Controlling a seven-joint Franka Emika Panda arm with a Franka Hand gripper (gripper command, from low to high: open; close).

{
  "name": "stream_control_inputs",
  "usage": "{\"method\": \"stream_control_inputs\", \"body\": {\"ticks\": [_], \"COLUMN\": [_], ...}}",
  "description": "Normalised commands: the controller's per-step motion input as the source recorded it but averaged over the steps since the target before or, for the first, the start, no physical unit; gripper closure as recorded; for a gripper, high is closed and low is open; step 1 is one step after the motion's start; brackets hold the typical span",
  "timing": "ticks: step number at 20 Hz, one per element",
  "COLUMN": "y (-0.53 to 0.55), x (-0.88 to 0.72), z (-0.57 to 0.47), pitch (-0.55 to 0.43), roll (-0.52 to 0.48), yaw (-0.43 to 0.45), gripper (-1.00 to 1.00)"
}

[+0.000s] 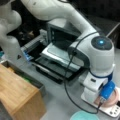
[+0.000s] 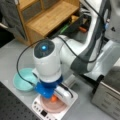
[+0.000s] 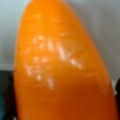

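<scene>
Arm: the white Panda arm [image 2: 75, 55] is reaching down over the near corner of the grey table [image 1: 62, 102], its wrist pointing almost straight at the surface.

Gripper: the gripper [image 2: 53, 96] is sitting low over a pink plate [image 2: 51, 105]; in both front views the blue wrist collar and white hand are covering the fingertips.

Orange object: a smooth, glossy orange object [image 3: 62, 65], tapering toward the top of the wrist view, is filling nearly the whole of that view. In a front view it is showing as a small orange spot [image 2: 54, 99] right under the hand, over the plate.

Grip state: the jaws are hidden in every view, so I cannot tell whether they are clenched on the orange object or standing released around it.

Support: the pink plate is resting on a flat white scale-like base [image 2: 63, 110] with dark buttons along its edge, which is keeping it raised off the table.

Neighbours: a teal bowl [image 2: 23, 80] is lying just beside the base.

Background: a wooden shelf [image 2: 47, 15] and a small silver oven [image 1: 62, 37] with its door lowered are standing well apart from the gripper.
</scene>
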Motion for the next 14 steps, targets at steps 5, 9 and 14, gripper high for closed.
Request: {"method": "stream_control_inputs", "body": {"ticks": [5,9,14], "y": [-0.02,0.00,0.01], "x": [-0.22,-0.21,-0.22], "z": [-0.12,-0.12,-0.08], "pitch": [-0.198,-0.185,-0.171], "roll": [-0.235,-0.219,-0.217], "yaw": [0.051,0.068,0.058], "gripper": [-1.00,-1.00,-1.00]}}
